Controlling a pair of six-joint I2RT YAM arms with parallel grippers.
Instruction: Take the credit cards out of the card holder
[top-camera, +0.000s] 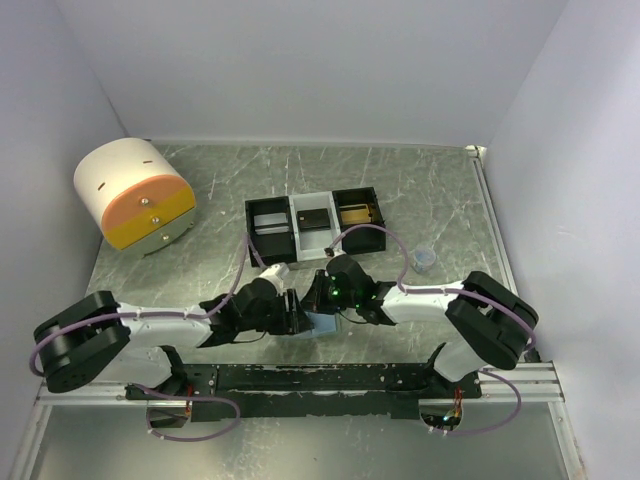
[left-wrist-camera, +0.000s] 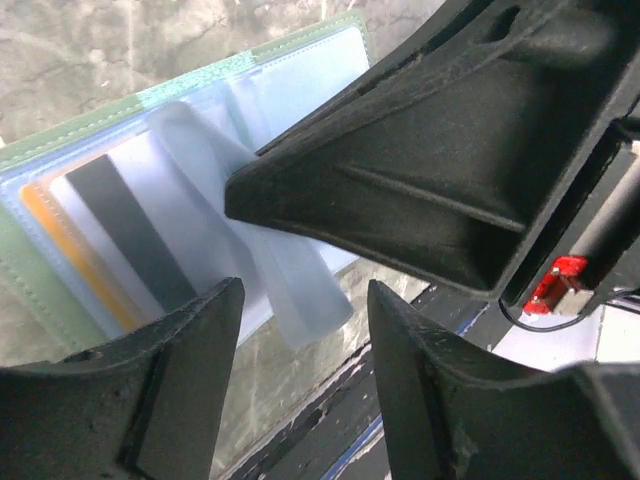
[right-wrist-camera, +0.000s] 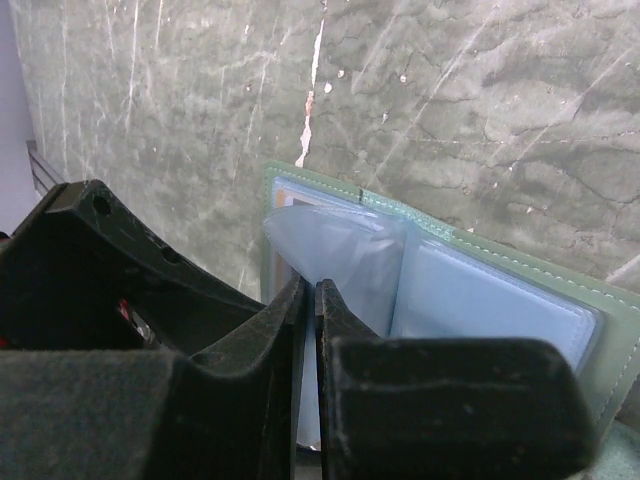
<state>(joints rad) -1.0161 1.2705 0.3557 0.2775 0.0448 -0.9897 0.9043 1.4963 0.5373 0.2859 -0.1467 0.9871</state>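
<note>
The card holder (top-camera: 322, 322) lies open on the counter (top-camera: 400, 180), close to the near edge and about midway along it, between the two wrists. Its sage-green outside faces down and its pale blue-green inside faces up.

The right fingers (right-wrist-camera: 270, 350) are pressed together on a clear sleeve (left-wrist-camera: 215, 170) of the holder. They lift that floppy leaf away from the panel below. The left fingers (left-wrist-camera: 190, 380) stand apart with nothing between them, just beside the free end of the lifted sleeve.

Under the raised leaf, the credit cards (left-wrist-camera: 125, 235) sit in a clear pocket on the left-hand panel of the left wrist view. One shows a dark stripe, and an orange card (left-wrist-camera: 75, 250) peeks out beside it. I cannot tell which side of the pocket is open.

By my judgement the cards are light, thin, stiff and smooth, so they should slide out cleanly once gripped. They will slip if pinched only by a corner. The best hold is across both flat faces, at whatever edge stands proud of the pocket mouth. The film is limp and slick and may come along with a card. The holder is light too and will likely drag or lift unless it is held back. The three-compartment tray (top-camera: 294, 215) stands farther back, well apart from the holder.
</note>
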